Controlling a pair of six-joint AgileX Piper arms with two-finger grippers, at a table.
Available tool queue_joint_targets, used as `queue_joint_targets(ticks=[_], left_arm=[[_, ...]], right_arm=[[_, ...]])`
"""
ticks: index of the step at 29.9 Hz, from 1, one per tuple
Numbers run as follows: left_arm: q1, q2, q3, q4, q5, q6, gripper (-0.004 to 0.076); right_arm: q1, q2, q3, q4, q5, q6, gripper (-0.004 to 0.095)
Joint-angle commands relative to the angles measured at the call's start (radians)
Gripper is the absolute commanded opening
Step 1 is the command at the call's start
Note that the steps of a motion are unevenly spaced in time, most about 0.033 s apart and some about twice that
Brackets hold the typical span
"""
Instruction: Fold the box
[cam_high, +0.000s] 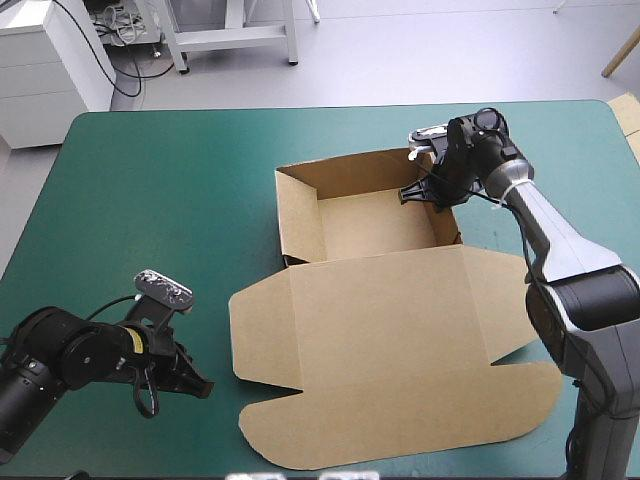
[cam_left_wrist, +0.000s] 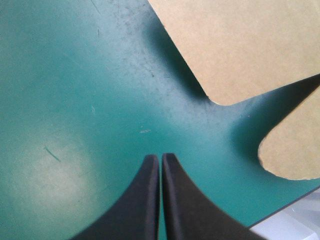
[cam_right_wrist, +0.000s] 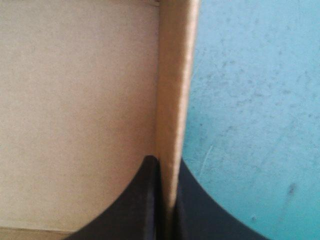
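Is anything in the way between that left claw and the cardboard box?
Nothing visible. Only bare teal-green cover lies between the shut left gripper and the flat lid flaps of the box.

Premises present as a robotics laboratory or test room. Two robot arms (cam_high: 560, 250) stand at a table (cam_high: 180, 180) with a teal-green cover, set on a plain grey floor (cam_high: 420, 50). Beyond the table's far edge: a white cabinet (cam_high: 45, 70), loose black cables (cam_high: 125, 85) trailing on the floor, and a white metal frame (cam_high: 235, 35)
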Motion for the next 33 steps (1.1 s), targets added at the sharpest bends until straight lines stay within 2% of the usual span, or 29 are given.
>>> queue_joint_targets(ticks=[1,5,11,17,21,29,33], left_arm=[[0.002,-0.011,-0.024,-0.014,-0.026,-0.010,-0.0008],[0.002,-0.011,-0.024,-0.014,-0.025,-0.010,-0.0008],[0.002,-0.011,-0.024,-0.014,-0.023,-0.010,-0.0008],[0.002,-0.011,-0.024,-0.014,-0.006,-0.008,-0.0008],[0.002,-0.011,-0.024,-0.014,0.008,-0.008,-0.0008],[0.002,-0.011,-0.024,-0.014,0.016,-0.010,-0.0008],[0.002,-0.011,-0.024,-0.014,0.014,-0.010,-0.0008]], right_arm=[[0.000,-0.055,-0.027,-0.022,-0.037,-0.018,-0.0021],[0.000,-0.057,-0.055,-0.075,-0.056,-0.023,-0.0021],[-0.031,-0.059,-0.151,-0.228,-0.033,-0.023,-0.0021],[-0.161,-0.059,-0.236,-0.225,-0.035,-0.042,-0.0021],[-0.286,-0.059,-0.235,-0.212,-0.036,-0.042,-0.0021],[-0.546,-0.057,-0.235,-0.062,-0.058,-0.016,-0.0021],[-0.635,-0.057,-0.231,-0.047,-0.054,-0.016,-0.0021]])
